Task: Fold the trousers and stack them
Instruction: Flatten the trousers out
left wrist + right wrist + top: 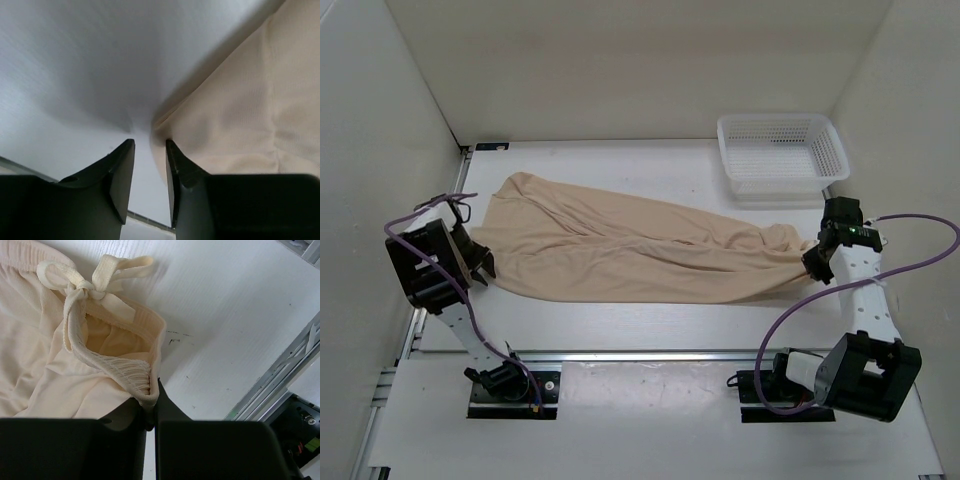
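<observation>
Trousers [630, 245] lie stretched across the surface [650, 325] in the overhead view. The leg ends point toward my left end effector [480, 265] and the waist sits at my right end effector [813, 262]. A white basket [782, 152] stands well apart behind. From the left wrist, the fingers stand apart with bare surface showing between them. The cloth edge lies just ahead and to the right, not gripped. From the right wrist, the fingers are clamped together on the ribbed waistband [125, 367], just below the knotted drawstring [85, 285]. I judge this fabric thin, light and floppy, likely to slide and wrinkle. I would take hold at the hems and the thicker waistband, never mid-leg.
</observation>
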You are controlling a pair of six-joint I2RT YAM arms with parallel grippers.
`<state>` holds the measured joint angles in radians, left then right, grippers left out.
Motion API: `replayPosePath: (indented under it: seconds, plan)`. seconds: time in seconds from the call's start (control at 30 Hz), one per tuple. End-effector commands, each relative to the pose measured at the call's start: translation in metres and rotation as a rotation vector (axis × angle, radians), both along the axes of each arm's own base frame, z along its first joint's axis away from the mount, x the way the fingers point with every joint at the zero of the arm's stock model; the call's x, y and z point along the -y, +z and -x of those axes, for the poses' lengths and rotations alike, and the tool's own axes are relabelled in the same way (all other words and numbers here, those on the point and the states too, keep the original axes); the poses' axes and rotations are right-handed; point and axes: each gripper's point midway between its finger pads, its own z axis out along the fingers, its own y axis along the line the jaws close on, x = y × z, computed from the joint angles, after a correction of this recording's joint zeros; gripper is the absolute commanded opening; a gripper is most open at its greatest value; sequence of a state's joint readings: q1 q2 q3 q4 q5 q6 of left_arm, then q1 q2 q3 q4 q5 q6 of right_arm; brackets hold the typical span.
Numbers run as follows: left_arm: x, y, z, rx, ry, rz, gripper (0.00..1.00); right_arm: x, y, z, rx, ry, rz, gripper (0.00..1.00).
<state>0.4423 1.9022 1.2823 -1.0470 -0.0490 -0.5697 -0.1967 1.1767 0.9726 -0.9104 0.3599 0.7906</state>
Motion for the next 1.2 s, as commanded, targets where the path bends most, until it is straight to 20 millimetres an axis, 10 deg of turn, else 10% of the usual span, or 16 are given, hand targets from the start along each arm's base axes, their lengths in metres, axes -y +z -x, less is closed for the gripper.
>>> replayPosePath:
  seconds: [0.0, 0.2, 0.33, 0.6, 0.8, 1.17]
  plan:
    - [-0.012, 0.002, -0.026, 0.060, -0.003, -0.064, 0.42, 0.008, 0.014, -0.013, 0.051, 0.004, 0.021, 0.00]
    - [-0.010, -0.028, -0.019, -0.031, 0.016, -0.034, 0.10, 0.011, 0.017, -0.014, 0.056, 0.002, 0.026, 0.00]
    - [-0.026, 0.011, -0.027, 0.036, 0.028, -0.135, 0.10, 0.012, 0.022, -0.015, 0.076, -0.003, 0.022, 0.00]
    - [-0.041, 0.150, -0.054, 0.325, 0.057, -0.276, 0.10, 0.009, 0.032, -0.008, 0.091, 0.009, 0.021, 0.00]
    - [-0.046, 0.182, -0.059, 0.376, 0.036, -0.313, 0.10, 0.008, 0.039, 0.008, 0.108, 0.001, 0.042, 0.00]
    - [-0.069, 0.234, -0.070, 0.456, 0.039, -0.426, 0.10, 0.028, 0.110, 0.028, 0.208, -0.071, 0.190, 0.00]
